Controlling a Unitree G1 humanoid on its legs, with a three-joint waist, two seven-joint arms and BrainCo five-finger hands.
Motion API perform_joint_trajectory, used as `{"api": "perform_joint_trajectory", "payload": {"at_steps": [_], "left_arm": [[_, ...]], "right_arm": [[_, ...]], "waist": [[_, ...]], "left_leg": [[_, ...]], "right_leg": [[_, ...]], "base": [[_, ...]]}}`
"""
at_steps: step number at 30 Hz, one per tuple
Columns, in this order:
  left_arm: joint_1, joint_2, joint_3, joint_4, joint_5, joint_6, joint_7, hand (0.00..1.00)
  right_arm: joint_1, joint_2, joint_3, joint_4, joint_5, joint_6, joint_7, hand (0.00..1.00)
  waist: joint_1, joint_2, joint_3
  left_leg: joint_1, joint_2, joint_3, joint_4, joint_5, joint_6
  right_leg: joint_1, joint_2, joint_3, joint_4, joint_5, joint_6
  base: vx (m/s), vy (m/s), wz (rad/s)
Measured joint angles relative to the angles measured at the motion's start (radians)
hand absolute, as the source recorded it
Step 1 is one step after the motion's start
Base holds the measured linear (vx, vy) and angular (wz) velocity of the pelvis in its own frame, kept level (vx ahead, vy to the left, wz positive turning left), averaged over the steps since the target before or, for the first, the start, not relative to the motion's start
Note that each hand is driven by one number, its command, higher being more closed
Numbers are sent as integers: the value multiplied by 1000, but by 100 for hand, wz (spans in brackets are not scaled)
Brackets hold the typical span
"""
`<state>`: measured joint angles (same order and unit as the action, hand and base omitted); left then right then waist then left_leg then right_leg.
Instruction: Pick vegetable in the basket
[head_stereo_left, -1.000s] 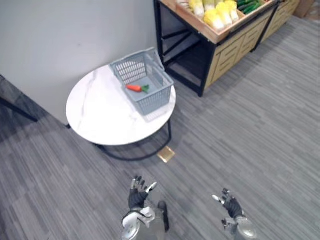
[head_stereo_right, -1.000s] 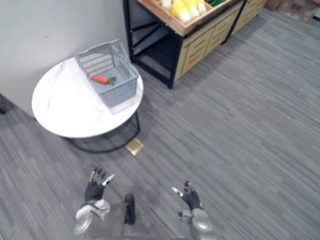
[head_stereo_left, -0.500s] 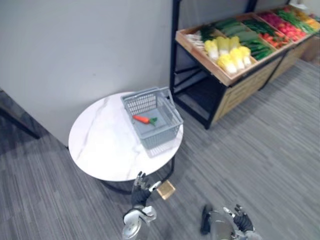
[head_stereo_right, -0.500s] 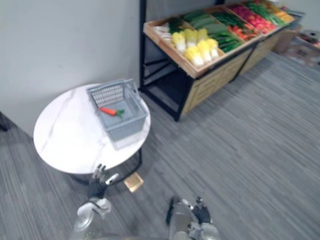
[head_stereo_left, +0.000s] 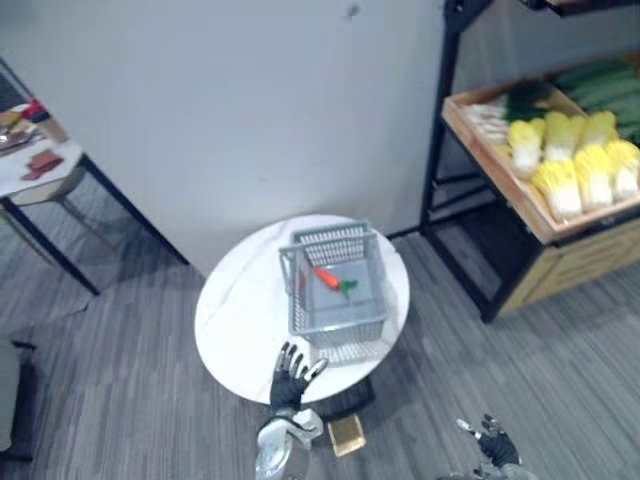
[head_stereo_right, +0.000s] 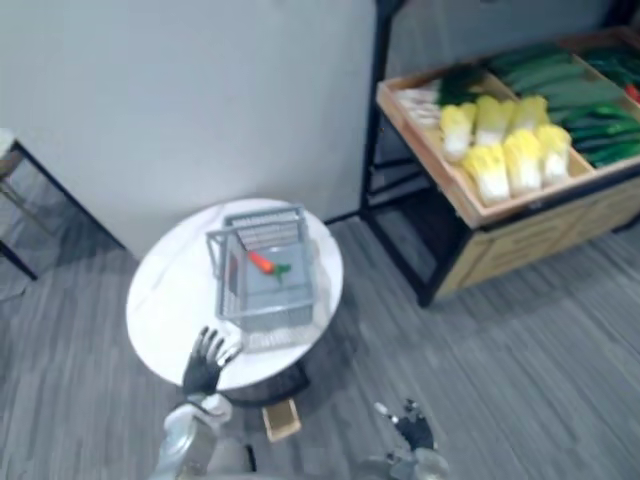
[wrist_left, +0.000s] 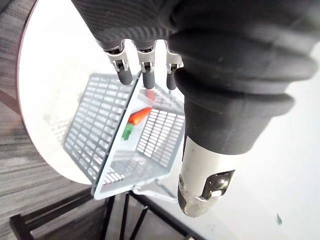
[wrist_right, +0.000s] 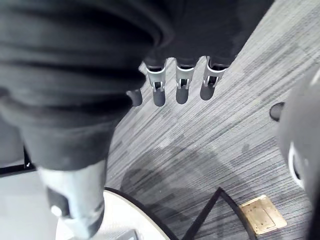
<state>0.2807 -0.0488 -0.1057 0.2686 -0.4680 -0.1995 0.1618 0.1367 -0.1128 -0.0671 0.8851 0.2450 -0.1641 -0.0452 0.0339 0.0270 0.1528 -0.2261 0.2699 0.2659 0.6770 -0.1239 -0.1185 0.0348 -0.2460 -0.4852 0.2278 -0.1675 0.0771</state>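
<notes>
A grey plastic basket (head_stereo_left: 335, 288) stands on a round white marble table (head_stereo_left: 240, 320). An orange carrot with a green top (head_stereo_left: 331, 280) lies inside it, also seen as the carrot (wrist_left: 139, 115) through the basket's mesh (wrist_left: 100, 125). My left hand (head_stereo_left: 291, 372) hovers open at the table's near edge, just in front of the basket, fingers spread. My right hand (head_stereo_left: 491, 441) hangs open low over the carpet, right of the table, holding nothing.
A wooden produce stand (head_stereo_left: 560, 210) on a black frame holds yellow-white cabbages (head_stereo_left: 575, 160) and green vegetables at the right. A grey wall runs behind the table. Another table (head_stereo_left: 30, 150) with dishes sits at far left. A brass floor plate (head_stereo_left: 346, 434) lies just in front of the table.
The camera has swung, so the table and basket sit closer and more central. My left hand now shows over the table's near edge; the carrot still lies in the basket.
</notes>
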Motion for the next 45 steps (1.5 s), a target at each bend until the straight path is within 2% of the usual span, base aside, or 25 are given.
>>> {"api": "perform_joint_trajectory", "payload": {"at_steps": [1, 2, 3, 4, 5, 7, 8, 11, 13, 15, 16, 17, 18, 20, 22, 23, 24, 26, 28, 31, 33, 36, 39, 44, 45], "left_arm": [[-1, 0, 9, 23, 0, 0, 5, 0], [-2, -1, 15, 37, 0, 0, 10, 0], [-1, -1, 17, 46, 0, 0, 12, 0], [-6, 11, 26, 74, 0, -1, 15, 0], [-19, 21, 34, 85, 0, -1, 21, 0], [-19, 63, 38, 102, 0, -9, 29, 0], [-17, 84, 38, 123, -1, -8, 29, 0], [-12, 102, 58, 174, 0, -9, 31, 0], [-14, 98, 77, 224, 2, -10, 35, 0], [-19, 109, 89, 289, 3, -8, 49, 0], [-19, 114, 97, 302, 3, -7, 55, 0], [-20, 121, 118, 329, 0, -8, 68, 0], [-24, 133, 147, 356, 0, -8, 78, 0], [-50, 142, 207, 432, -3, -7, 96, 0], [-58, 159, 246, 479, -26, -8, 115, 0], [-62, 177, 265, 498, -28, -7, 116, 0], [-80, 167, 314, 555, -26, -6, 125, 0], [-67, 135, 372, 616, -24, -4, 140, 0], [-52, 121, 422, 687, -4, 11, 147, 0], [-41, 120, 508, 811, 107, 62, 141, 0], [-43, 120, 520, 831, 160, 86, 129, 0], [-53, 111, 546, 851, 263, 125, 80, 0], [-79, 109, 545, 857, 303, 126, 58, 0], [-156, 115, 510, 850, 325, 124, 55, 0], [-184, 125, 485, 833, 324, 122, 56, 0]], "right_arm": [[-8, -6, 0, 2, 0, 0, 0, 0], [-11, -11, -2, 3, 0, -1, 0, 0], [-13, -19, -3, 3, 0, -1, -1, 0], [-22, -23, -5, 14, 0, 0, -3, 0], [-27, -18, -2, 16, -1, 0, -5, 0], [-36, 17, 0, 20, -3, 0, -6, 0], [-39, 22, 8, 13, -4, 0, -6, 0], [-42, 18, 34, -3, -7, -1, -2, 0], [-49, 13, 41, -8, -8, -1, 0, 0], [-57, 13, 77, -24, -10, 0, 2, 0], [-56, 14, 86, -32, -10, 1, 3, 0], [-51, 18, 112, -59, -10, 3, 5, 0], [-56, 18, 135, -96, -10, 4, 8, 0], [-77, 14, 157, -160, -10, 4, 6, 0], [-88, 14, 193, -243, -12, 3, 2, 0], [-90, 17, 212, -291, -19, 3, 0, 0], [-106, -7, 240, -360, -58, 4, -14, 0], [-143, -47, 269, -466, -111, 1, -37, 0], [-186, -71, 281, -563, -176, -10, -64, 0], [-345, -111, 319, -655, -356, -18, -141, 0], [-412, -117, 341, -661, -427, -18, -158, 0], [-626, -108, 443, -658, -573, -13, -170, 0], [-822, -79, 522, -584, -664, -7, -162, 0], [-1061, -39, 548, -401, -750, 26, -142, 0], [-1124, -24, 550, -316, -767, 41, -140, 0]], "waist": [[-1, 5, -2], [-2, 12, -5], [-2, 28, -12], [-4, 35, -24], [-9, 11, -26], [-3, -44, -26], [-3, -51, -25], [-4, -41, -26], [-4, -34, -26], [-9, -47, -17], [-9, -44, -17], [-16, -46, -12], [-13, -70, -11], [-6, -80, -6], [-4, -90, -11], [-5, -121, -10], [0, -101, -11], [17, -69, -11], [25, -55, -20], [28, -64, -18], [33, -67, -18], [57, -67, -17], [66, -73, -4], [108, -88, 38], [112, -99, 62]], "left_leg": [[2, -9, 35, -157, 17, 14], [3, -20, 39, -286, 73, 39], [3, -32, 33, -401, 180, 65], [27, -51, 21, -478, 180, 72], [45, -73, 17, -535, 187, 62], [77, -114, 25, -594, 189, 59], [98, -127, 25, -610, 189, 59], [168, -147, 27, -675, 193, 58], [192, -148, 26, -716, 199, 59], [215, -151, 19, -739, 192, 56], [221, -146, 11, -745, 192, 57], [216, -137, -10, -746, 192, 57], [206, -133, -18, -748, 191, 56], [188, -119, -41, -744, 188, 47], [166, -107, -81, -745, 202, 9], [158, -118, -96, -750, 216, -13], [159, -90, -140, -769, 231, -38], [151, -39, -168, -771, 253, -62], [139, -15, -174, -771, 257, -66], [134, -15, -186, -771, 259, -72], [134, -21, -182, -771, 260, -72], [134, -29, -162, -771, 260, -71], [134, -29, -162, -771, 260, -71], [94, -23, -170, -772, 261, -70], [69, -28, -188, -772, 272, -68]], "right_leg": [[19, 8, -10, -22, 4, 7], [25, 19, -14, -30, 8, 14], [25, 39, -12, -39, 12, 22], [30, 49, -3, -56, 21, 35], [30, 39, 3, -73, 32, 51], [48, 14, 15, -108, 34, 53], [60, 6, 27, -106, 35, 54], [67, -14, 58, -45, 35, 55], [2, -35, 86, 102, 35, 54], [-116, -72, 172, 337, 64, 22], [-137, -73, 195, 380, 81, 21], [-152, -65, 228, 399, 53, 18], [-152, -60, 239, 327, 2, 22], [-157, -45, 251, 200, -16, 23], [-142, -19, 287, 52, 8, 51], [-133, -29, 294, 9, 31, 84], [-121, 2, 247, 10, 24, 102], [-116, 55, 222, -1, 17, 86], [-114, 81, 207, -13, 13, 77], [-88, 89, 195, -44, 24, 82], [-79, 90, 196, -68, 36, 85], [-61, 90, 211, -128, 69, 85], [-51, 94, 208, -145, 76, 84], [-88, 101, 205, -143, 90, 80], [-102, 98, 193, -140, 93, 79]], "base": [[258, 61, 11], [317, 132, 3], [208, 131, 5], [249, 147, 19], [206, 130, 31], [193, 122, 21], [135, 84, 8], [88, 67, -3], [20, 65, -5], [-10, 36, 5], [-1, -53, 22], [0, -72, 24], [-3, -101, 21], [-8, -179, 15], [16, -231, 42], [44, -253, 77], [52, -260, 70], [52, -210, 21], [85, -159, 3], [159, -59, 14], [119, 13, 0], [69, 29, -14], [12, 14, 3], [-70, 14, 5], [-98, 24, 21]]}}
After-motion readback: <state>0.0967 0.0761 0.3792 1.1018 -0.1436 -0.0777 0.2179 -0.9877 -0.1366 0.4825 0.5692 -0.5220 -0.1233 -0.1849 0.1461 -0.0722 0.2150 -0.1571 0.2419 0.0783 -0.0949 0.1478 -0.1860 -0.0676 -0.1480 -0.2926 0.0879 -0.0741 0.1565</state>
